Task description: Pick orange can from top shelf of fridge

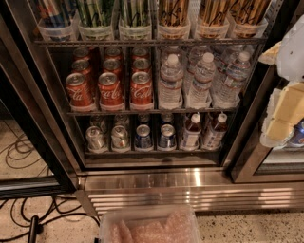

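The fridge (pixel 156 182) stands open in front of me, with dark frames and a ribbed steel base. The top shelf (pixel 142 42) is a dark wire rack across the top of the view, lined with clear tubs. Orange cans with black scribbles stand in the tubs at centre and right; the nearest to centre is the orange can (pixel 173 12), and others stand to its right (pixel 213 12). Their tops are cut off by the frame. My gripper (pixel 284 111), white and cream, hangs at the right edge, below and to the right of the orange cans, touching nothing.
Blue and green-striped tall cans (pixel 95 12) fill the top shelf's left tubs. Red cola cans (pixel 110 88) and water bottles (pixel 199 80) stand on the middle rack. Small cans and bottles stand on the bottom rack. A clear bin (pixel 149 225) sits on the floor in front, cables (pixel 28 213) to the left.
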### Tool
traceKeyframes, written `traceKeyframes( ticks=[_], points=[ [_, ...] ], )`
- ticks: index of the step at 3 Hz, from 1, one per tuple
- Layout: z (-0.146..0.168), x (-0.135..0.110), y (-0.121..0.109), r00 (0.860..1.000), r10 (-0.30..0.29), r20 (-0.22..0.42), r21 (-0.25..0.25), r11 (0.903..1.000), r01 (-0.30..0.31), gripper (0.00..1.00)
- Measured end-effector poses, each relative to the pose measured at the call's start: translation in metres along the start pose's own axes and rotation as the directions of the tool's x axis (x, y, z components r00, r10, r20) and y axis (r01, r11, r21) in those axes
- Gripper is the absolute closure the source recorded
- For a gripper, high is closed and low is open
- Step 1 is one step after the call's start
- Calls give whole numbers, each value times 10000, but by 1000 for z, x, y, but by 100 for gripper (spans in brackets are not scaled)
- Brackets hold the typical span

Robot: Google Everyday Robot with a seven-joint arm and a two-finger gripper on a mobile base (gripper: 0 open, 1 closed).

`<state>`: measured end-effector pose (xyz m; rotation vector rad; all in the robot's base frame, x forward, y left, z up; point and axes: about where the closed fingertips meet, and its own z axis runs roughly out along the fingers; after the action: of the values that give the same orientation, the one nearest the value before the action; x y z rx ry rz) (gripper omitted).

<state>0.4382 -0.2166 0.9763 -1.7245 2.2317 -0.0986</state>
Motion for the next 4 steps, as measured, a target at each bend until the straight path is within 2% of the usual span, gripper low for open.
traceKeyframes(
  ticks=[1, 2, 3, 4],
  points=[
    [0, 0, 0, 10000, 3, 4, 1, 10000, -3, 0],
    [1, 1, -4, 9973, 477, 553, 85, 9988, -483, 0],
    [-1, 5, -6, 9744, 1678, 1495, 634, 9818, -1788, 0],
    [-10, 3, -25, 9186, 2521, 3045, 1352, 9431, -3037, 0]
  ],
)
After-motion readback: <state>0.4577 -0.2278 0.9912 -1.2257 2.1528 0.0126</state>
